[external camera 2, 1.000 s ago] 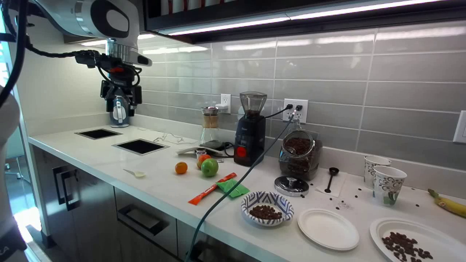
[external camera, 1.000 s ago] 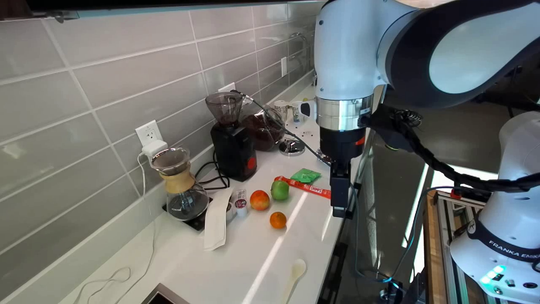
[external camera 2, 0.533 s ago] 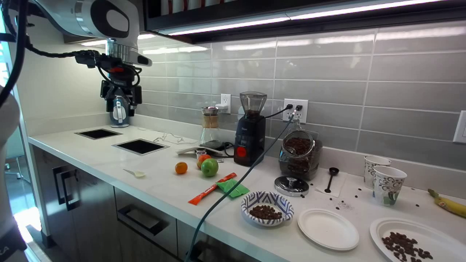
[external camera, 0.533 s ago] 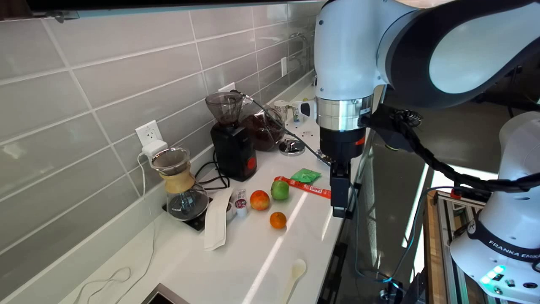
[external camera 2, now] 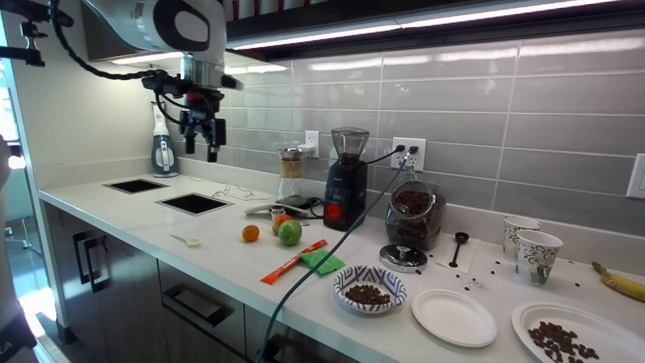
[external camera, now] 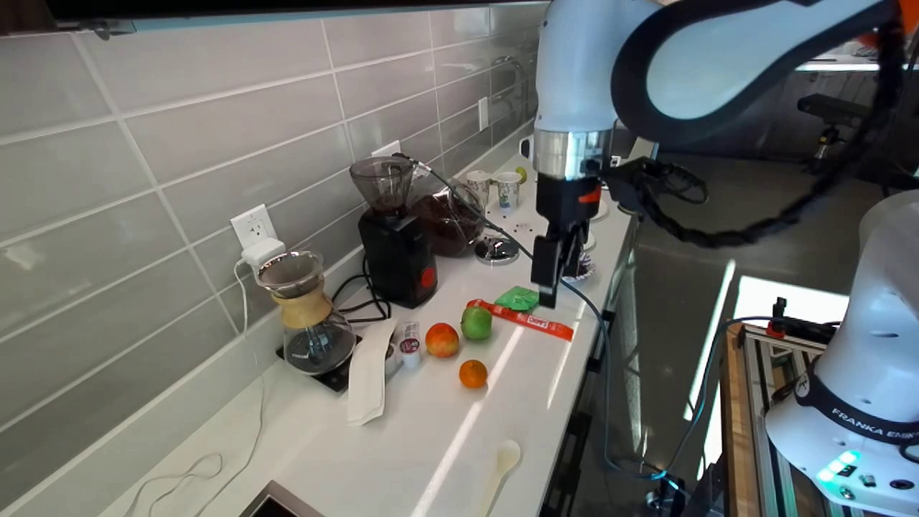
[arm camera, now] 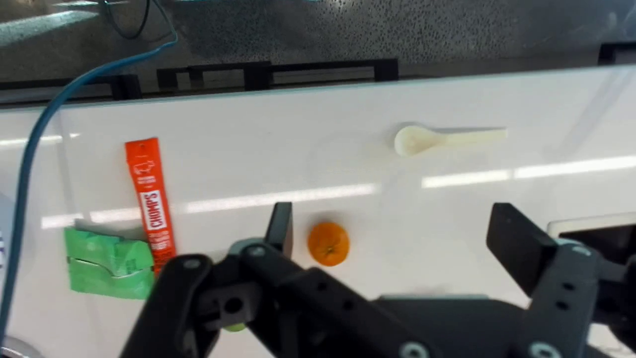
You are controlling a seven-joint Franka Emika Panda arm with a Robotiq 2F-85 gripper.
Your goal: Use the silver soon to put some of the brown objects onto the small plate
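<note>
The small white plate (external camera 2: 454,317) lies bare on the counter between a patterned bowl (external camera 2: 370,276) and a large white plate (external camera 2: 529,308). Brown objects lie in the bowl (external camera 2: 367,294) and on the large plate (external camera 2: 558,339). No silver-coloured spoon shows. A cream spoon lies near the counter's front edge in both exterior views (external camera: 507,456) (external camera 2: 189,241) and the wrist view (arm camera: 416,140). My gripper is open and empty, high above the counter in both exterior views (external camera: 551,291) (external camera 2: 202,151). In the wrist view its fingers (arm camera: 390,226) are wide apart, with an orange (arm camera: 328,243) far below.
A hanging cable (external camera 2: 327,250) crosses in front of the bowl. A red stick (external camera 2: 294,262), green packet (external camera 2: 325,260) and green apple (external camera 2: 290,232) lie mid-counter. A grinder (external camera 2: 345,189), glass jar (external camera 2: 415,212) and black scoop (external camera 2: 458,249) stand or lie toward the wall.
My gripper has moved along the counter toward the bowl and plates: rightward in an exterior view, up and left in the picture of an exterior view. The objects on the counter have not moved.
</note>
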